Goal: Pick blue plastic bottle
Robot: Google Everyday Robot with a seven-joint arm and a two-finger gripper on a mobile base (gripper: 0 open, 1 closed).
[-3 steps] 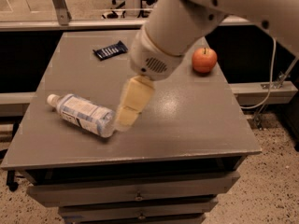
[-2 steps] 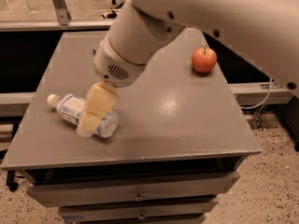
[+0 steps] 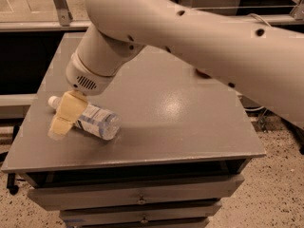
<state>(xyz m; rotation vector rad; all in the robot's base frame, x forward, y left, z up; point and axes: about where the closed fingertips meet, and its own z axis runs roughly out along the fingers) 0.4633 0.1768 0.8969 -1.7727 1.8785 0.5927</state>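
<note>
Lying sideways near the front edge of the worktop [image 3: 190, 127], the blue plastic bottle [image 3: 99, 121] looks light, slick and crushable, best held gently across its labelled middle; the tool [image 3: 64, 116] covers its neck end, apart or clamped I cannot tell.

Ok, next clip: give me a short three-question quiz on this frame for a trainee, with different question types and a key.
1. True or false: the blue plastic bottle stands upright on the table.
2. Multiple choice: in the camera view, which part of the bottle does the gripper overlap? A) the white-cap end B) the base end C) neither, it is far from the bottle
3. Short answer: what is built into the front of the table, below its top?

Key
1. False: it lies on its side.
2. A.
3. Drawers.
</note>
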